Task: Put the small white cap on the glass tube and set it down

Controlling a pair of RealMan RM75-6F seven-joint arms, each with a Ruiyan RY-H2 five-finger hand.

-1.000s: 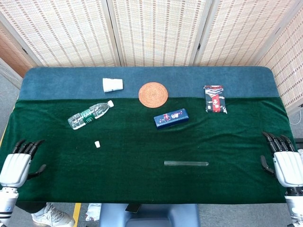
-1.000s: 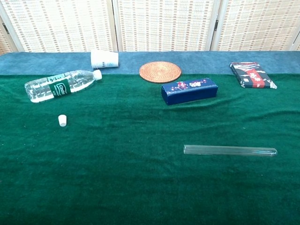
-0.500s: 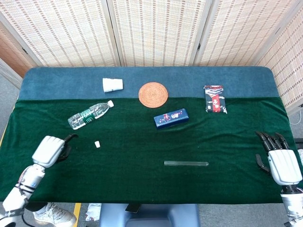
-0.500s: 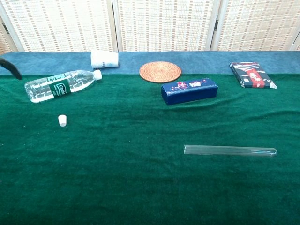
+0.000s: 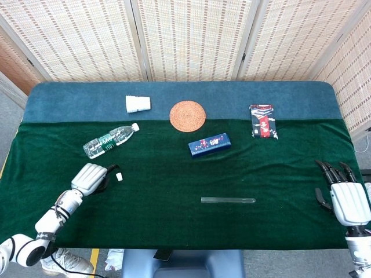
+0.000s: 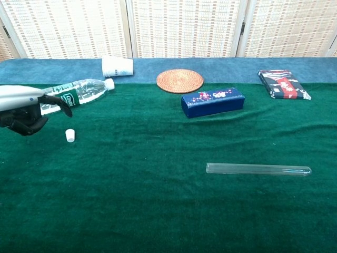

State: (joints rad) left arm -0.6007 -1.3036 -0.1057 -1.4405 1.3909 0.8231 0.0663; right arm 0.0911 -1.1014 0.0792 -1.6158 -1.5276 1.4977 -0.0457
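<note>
The left hand (image 5: 91, 178) is hovering low over the green cloth (image 5: 174, 220), fingers curled in under the palm and holding nothing, with one finger pointing out toward the small white cap (image 5: 119, 176). The cap is lying just beyond those fingers, close beside them but not touching. In the chest view the same hand (image 6: 23, 110) is sitting left of the cap (image 6: 69, 135), partly covering the water bottle (image 6: 79, 92) lying behind it.

The glass tube (image 5: 228, 200) is lying flat well off to the right of the left hand, between the two hands and apart from the cap. The right hand (image 5: 346, 197) is hovering at the table's right edge, fingers spread, holding nothing.

Farther from the hands are lying a paper cup (image 5: 138, 103), a woven coaster (image 5: 187, 115), a blue box (image 5: 209, 145) and a dark packet (image 5: 262, 120).
</note>
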